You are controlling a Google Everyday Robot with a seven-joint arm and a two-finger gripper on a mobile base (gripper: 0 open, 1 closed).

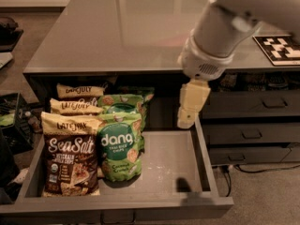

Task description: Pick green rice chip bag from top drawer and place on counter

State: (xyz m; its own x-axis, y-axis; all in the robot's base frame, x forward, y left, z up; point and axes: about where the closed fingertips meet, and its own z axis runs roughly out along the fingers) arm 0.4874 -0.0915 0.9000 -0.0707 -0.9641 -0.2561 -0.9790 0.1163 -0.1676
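Note:
The top drawer (187,172) is pulled open below the counter (140,27). A green rice chip bag (119,146) with white "dang" on it stands upright at the drawer's front left-centre. More green bags (126,104) stand behind it. My gripper (187,118) hangs pale yellow above the drawer's right side, near the counter's front edge, to the right of the green bags and apart from them. It holds nothing that I can see.
Brown-and-cream "Sea Salt" Late July bags (70,156) fill the drawer's left side. Narrower dark drawers with handles (253,135) stand to the right. A black-and-white marker (281,46) lies on the counter's right edge. Clutter (9,121) sits on the floor at left.

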